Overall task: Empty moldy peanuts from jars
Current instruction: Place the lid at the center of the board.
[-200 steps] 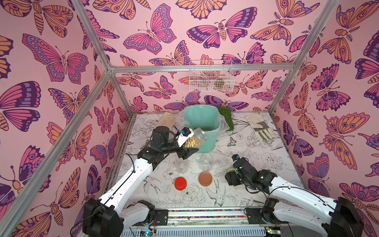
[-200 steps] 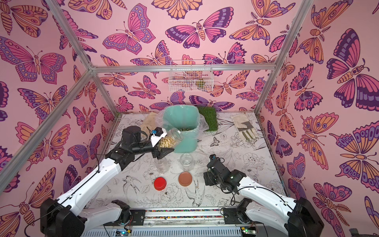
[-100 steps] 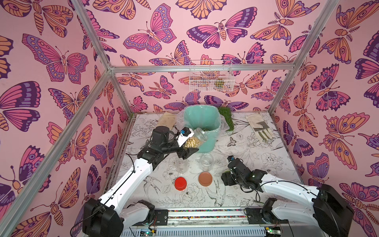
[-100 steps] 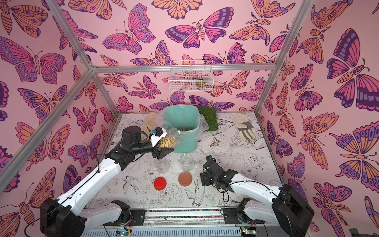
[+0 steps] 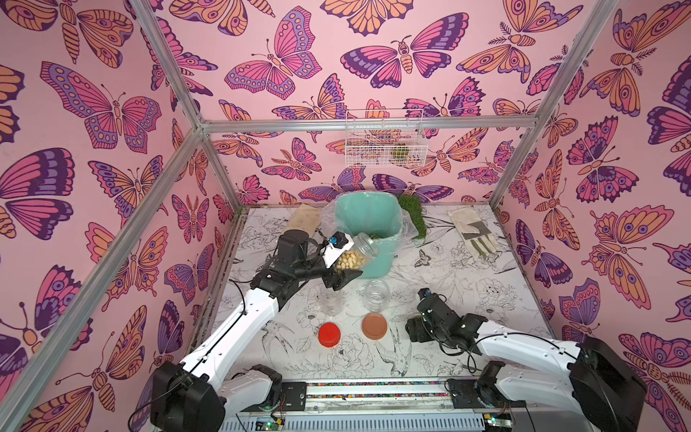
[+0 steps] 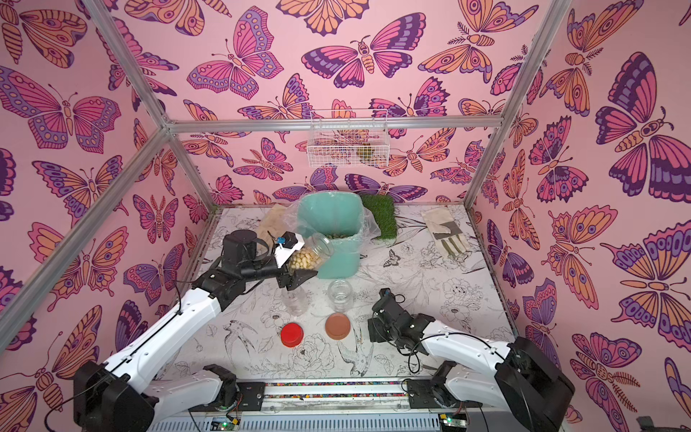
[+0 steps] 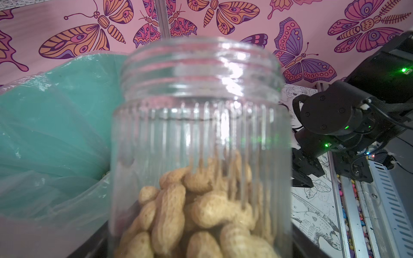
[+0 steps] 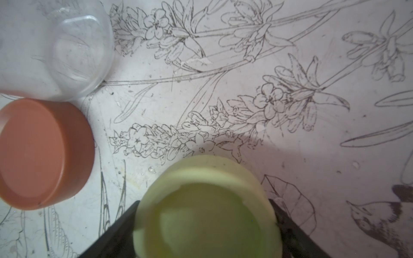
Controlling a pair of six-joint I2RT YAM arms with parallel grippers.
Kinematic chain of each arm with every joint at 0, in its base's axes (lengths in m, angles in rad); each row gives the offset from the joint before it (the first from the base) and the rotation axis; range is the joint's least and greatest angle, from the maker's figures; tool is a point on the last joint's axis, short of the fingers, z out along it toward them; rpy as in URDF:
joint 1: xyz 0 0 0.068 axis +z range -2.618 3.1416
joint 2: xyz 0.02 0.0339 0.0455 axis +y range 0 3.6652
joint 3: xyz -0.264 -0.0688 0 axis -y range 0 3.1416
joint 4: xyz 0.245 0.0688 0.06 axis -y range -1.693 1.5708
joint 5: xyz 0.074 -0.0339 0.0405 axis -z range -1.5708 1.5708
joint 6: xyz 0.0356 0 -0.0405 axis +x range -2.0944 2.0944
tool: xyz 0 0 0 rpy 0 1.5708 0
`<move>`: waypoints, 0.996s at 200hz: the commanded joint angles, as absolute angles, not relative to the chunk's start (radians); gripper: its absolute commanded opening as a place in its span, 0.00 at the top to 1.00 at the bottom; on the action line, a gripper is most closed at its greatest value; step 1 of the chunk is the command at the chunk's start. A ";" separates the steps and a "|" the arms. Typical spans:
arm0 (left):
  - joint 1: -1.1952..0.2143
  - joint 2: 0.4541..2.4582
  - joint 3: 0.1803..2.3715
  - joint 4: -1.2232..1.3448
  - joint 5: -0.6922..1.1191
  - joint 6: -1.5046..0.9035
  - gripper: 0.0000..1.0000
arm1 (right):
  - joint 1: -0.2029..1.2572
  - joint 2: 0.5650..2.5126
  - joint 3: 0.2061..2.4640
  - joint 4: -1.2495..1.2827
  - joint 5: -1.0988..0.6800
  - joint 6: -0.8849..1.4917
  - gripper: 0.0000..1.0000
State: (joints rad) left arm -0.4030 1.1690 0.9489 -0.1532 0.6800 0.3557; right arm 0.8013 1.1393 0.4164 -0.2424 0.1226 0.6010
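Three clear jars are uncapped. Two are empty and upright around the middle of the tabletop [image 5: 467,284]: a squat jar [image 5: 376,295] and a fainter jar [image 5: 331,303], near each other. The third jar [image 7: 201,125] is clamped in the left gripper [image 5: 347,262], jaws partly spread round its body. It is tilted with its mouth just beside the near rim of the teal bin [image 5: 368,220] at the middle of the far edge. The moldy peanuts [image 7: 201,212] fill its lower half. The left wrist view alone shows the jar's fine vertical ribbing, its threaded neck and the wrinkled, waisted tan shells. Both top views show instead more of them lying in the bin, inside its crinkled plastic liner [image 5: 405,228].

Toward the near edge lie a glossy red lid [image 5: 329,334] and a matte brown lid [image 5: 374,326], flat discs. Near the brown one the right gripper [image 8: 203,202] sits low over the tabletop. Only its wrist view shows the round pale green lid [image 8: 207,223], blurred, between black jaws set wide against its two sides.
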 commanded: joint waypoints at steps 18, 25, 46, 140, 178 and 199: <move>-0.396 1.163 0.982 -0.084 0.697 0.352 1.00 | 0.808 1.109 0.414 -0.246 0.131 0.597 0.01; -0.396 1.163 0.982 -0.083 0.696 0.350 1.00 | 0.808 1.103 0.416 -0.248 0.134 0.598 0.01; -0.396 1.158 0.972 -0.075 0.690 0.344 1.00 | 0.808 1.080 0.430 -0.282 0.146 0.597 0.01; -0.393 1.132 1.022 -0.156 0.609 0.387 1.00 | 0.806 0.755 0.660 -0.368 0.295 0.476 0.01; -0.388 1.135 1.084 -0.243 0.543 0.467 1.00 | 0.793 0.815 0.833 -0.383 0.215 0.390 0.01; -0.385 1.141 1.120 -0.276 0.490 0.520 1.00 | 0.759 0.876 0.921 -0.388 0.140 0.392 0.01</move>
